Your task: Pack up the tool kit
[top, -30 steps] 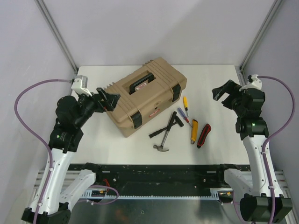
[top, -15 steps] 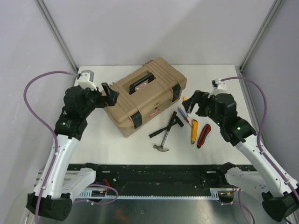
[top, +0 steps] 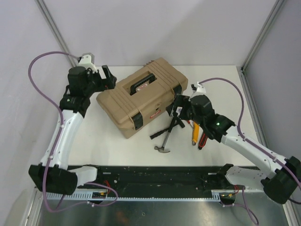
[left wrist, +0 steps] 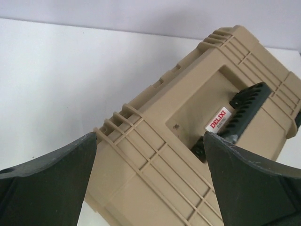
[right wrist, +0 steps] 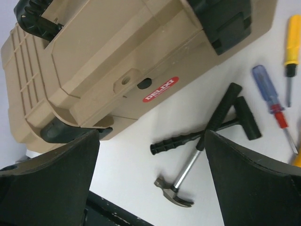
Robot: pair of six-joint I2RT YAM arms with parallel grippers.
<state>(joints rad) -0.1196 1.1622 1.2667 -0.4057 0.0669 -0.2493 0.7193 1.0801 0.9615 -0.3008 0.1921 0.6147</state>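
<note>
The tan toolbox (top: 141, 99) stands closed on the white table, its black handle (top: 142, 84) lying flat on the lid. My left gripper (top: 107, 77) hovers open at the box's far left end, and the lid ribs (left wrist: 155, 155) fill the space between its fingers. My right gripper (top: 180, 106) hangs open beside the box's right front corner, above the tools. Below it lie the hammer (right wrist: 188, 174), a black T-handled tool (right wrist: 207, 134), a blue screwdriver (right wrist: 268, 94) and a yellow screwdriver (right wrist: 291, 33). The yellow knife (top: 194, 134) and the red-black handled tool (top: 202, 141) lie partly under the right arm.
Black latches (top: 138, 121) sit on the toolbox's front face. A black rail (top: 150, 172) runs along the table's near edge. Grey walls and metal posts (top: 59, 37) close in the back and sides.
Both arms have swung in toward the toolbox: the left up to its far left end, the right leftward and down over the loose tools. Both grippers stayed open.
</note>
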